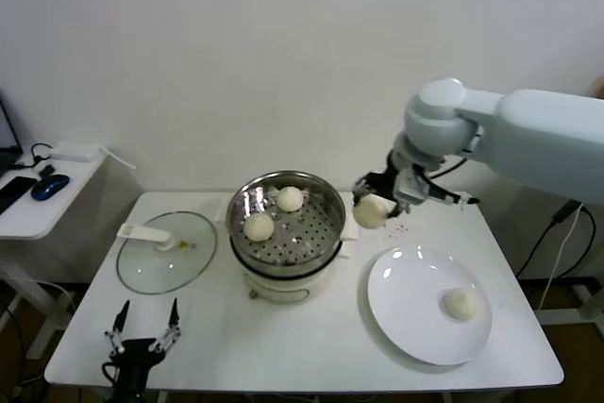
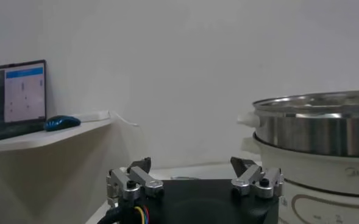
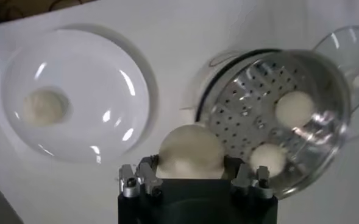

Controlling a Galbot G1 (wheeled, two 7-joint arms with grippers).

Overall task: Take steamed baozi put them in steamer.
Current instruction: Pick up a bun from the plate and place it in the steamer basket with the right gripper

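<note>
The right gripper (image 1: 375, 205) is closed on a bun (image 1: 371, 211), pinching it from both sides so the soft dough sits between the jaws without being crushed; in the right wrist view the same bun (image 3: 190, 150) bulges out just ahead of the fingers (image 3: 144, 173), which suggests a light, deliberate hold. The gripper hangs in the air just outside the rim of the steamer (image 1: 326, 197), on the side nearest the plate (image 1: 406, 313), high enough that the bun can pass over the metal wall rather than bump it. Ahead of the gripper, inside the basket, two buns already lie on the perforated floor: one (image 1: 290, 198) toward the far side and one (image 1: 259, 226) nearer the front, set apart from each other, leaving bare floor on the gripper's side where the carried one would likely go. Behind and below the gripper, one bun (image 1: 461, 303) waits on the plate, so by my reckoning the job is about half done with the third bun in transit. The glass lid (image 1: 166, 252) lies flat to the left of the steamer, out of the way of loading. The left gripper (image 1: 142, 335) is held in the air at the table's front edge, well away from the right one, its jaws standing open and empty
</note>
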